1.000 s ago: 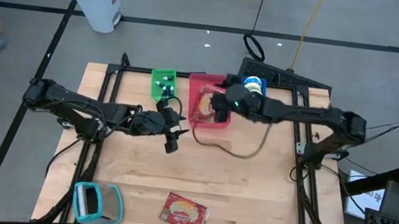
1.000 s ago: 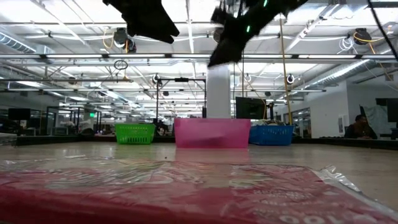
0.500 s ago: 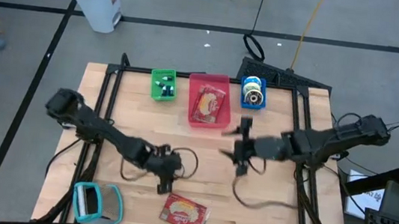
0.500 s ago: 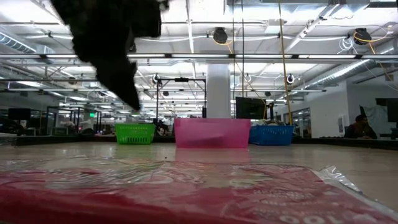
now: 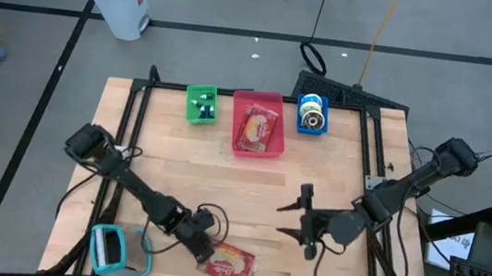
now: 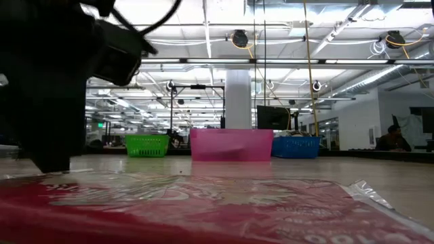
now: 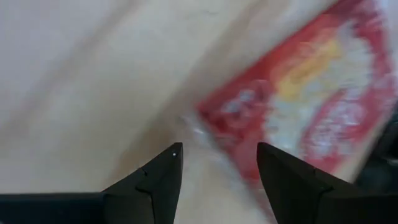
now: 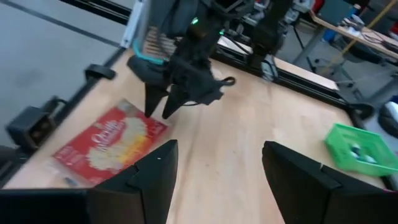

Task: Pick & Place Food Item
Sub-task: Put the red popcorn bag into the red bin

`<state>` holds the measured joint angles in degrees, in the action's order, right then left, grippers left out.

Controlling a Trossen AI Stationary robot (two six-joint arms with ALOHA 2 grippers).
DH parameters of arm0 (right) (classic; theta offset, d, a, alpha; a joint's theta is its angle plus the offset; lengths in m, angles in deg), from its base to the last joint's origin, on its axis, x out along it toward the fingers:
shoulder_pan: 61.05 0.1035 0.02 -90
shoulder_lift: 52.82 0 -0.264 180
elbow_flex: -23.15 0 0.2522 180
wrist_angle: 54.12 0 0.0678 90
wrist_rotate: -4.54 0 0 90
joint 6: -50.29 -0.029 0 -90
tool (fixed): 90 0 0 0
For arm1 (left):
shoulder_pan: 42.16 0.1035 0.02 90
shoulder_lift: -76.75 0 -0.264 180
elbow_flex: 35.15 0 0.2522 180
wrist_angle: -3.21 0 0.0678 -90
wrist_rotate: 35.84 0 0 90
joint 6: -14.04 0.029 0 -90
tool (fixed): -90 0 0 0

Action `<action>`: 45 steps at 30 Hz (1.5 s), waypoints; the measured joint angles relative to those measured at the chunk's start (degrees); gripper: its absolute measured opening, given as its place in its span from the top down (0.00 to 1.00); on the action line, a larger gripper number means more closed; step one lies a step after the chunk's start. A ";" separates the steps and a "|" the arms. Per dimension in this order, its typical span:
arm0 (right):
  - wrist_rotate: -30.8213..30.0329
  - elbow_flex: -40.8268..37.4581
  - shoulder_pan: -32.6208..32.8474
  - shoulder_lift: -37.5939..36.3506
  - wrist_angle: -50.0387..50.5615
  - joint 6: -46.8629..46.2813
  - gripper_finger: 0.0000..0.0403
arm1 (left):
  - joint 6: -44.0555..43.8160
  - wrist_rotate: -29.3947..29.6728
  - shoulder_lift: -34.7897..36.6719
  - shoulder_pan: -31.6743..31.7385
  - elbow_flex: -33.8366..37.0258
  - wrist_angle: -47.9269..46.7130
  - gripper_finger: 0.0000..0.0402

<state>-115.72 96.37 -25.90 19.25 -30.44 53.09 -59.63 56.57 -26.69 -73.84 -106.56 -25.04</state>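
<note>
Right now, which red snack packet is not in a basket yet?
The red packet lying flat on the bare wood at the table's near edge, beside the left gripper. The other packet already lies inside the pink basket.

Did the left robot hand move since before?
Yes. The left gripper has gone from beside the pink bin, at the table's far end, to the near edge, over the red food packet. Its fingers are open.

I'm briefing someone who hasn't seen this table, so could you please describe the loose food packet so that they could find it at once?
Start at the wooden table and go to its near edge, away from the three small baskets. There a flat red packet lies loose on the wood, beside a teal-rimmed, see-through container, with the left gripper right at its edge. A similar red packet lies in the pink basket; this one is in no basket.
</note>
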 joint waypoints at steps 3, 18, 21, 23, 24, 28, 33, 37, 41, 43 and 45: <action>0.02 -2.57 2.05 0.02 -4.09 -0.20 0.45 | -5.04 0.66 -0.20 -1.98 -0.02 3.53 0.48; -0.57 -11.18 8.93 0.02 -18.60 -0.62 0.45 | -15.60 6.72 -8.26 -3.67 -0.42 13.74 0.49; -3.09 -11.88 9.70 0.02 -18.73 -0.50 0.45 | -15.58 6.93 -8.35 -3.53 -0.39 13.75 0.50; -4.70 -12.26 9.97 0.02 -18.75 -0.34 0.45 | -15.35 6.48 -8.22 -3.38 -0.30 13.53 0.54; -5.36 -12.46 10.00 0.02 -18.75 -0.31 0.45 | -15.10 5.95 -8.24 -3.28 -0.28 13.28 0.59; -5.97 -12.87 9.98 0.02 -18.74 -0.03 0.45 | -14.80 5.17 -8.24 -3.04 -0.20 10.61 0.83; -5.97 -12.92 9.98 0.02 -18.72 -0.14 0.45 | -15.27 4.81 -8.24 -2.66 -0.20 7.96 0.97; -5.97 -12.92 9.98 0.02 -18.72 -0.31 0.45 | -12.39 4.86 -6.45 -1.92 -0.14 7.36 0.99; -5.92 -12.92 9.59 0.02 -18.70 -2.07 0.45 | -6.59 10.32 -1.56 0.12 0.26 2.28 1.00; -5.95 -12.92 9.30 0.02 -18.70 -2.94 0.45 | -3.88 13.01 1.83 0.97 -1.07 -1.58 1.00; -5.95 -12.92 8.63 0.02 -18.74 -3.60 0.45 | -0.78 13.90 5.29 1.79 -3.61 -7.65 1.00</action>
<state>-121.67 83.46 -17.27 19.27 -49.18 49.48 -60.42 70.46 -21.40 -72.05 -110.17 -32.70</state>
